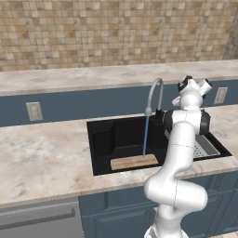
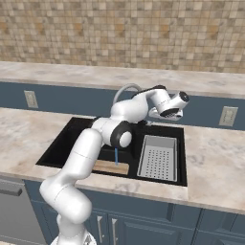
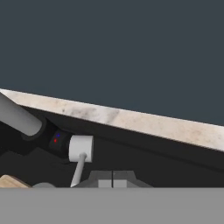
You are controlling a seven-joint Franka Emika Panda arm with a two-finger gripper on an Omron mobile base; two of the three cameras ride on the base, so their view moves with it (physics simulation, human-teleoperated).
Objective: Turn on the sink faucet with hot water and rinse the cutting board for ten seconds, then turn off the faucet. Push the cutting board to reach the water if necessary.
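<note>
Water (image 1: 145, 135) runs from the sink faucet (image 1: 154, 93) onto the right end of the cutting board (image 1: 134, 162), which lies at the near wall of the sink (image 1: 100, 144). Rinsing looks underway; shutting off remains. The gripper (image 3: 112, 183), fingertips together and empty, hovers just beside the faucet handle (image 3: 81, 148), with the backsplash close behind.

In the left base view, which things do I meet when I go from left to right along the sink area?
Wall outlet → cutting board → water → sink faucet → grey perforated tray → second wall outlet.
</note>
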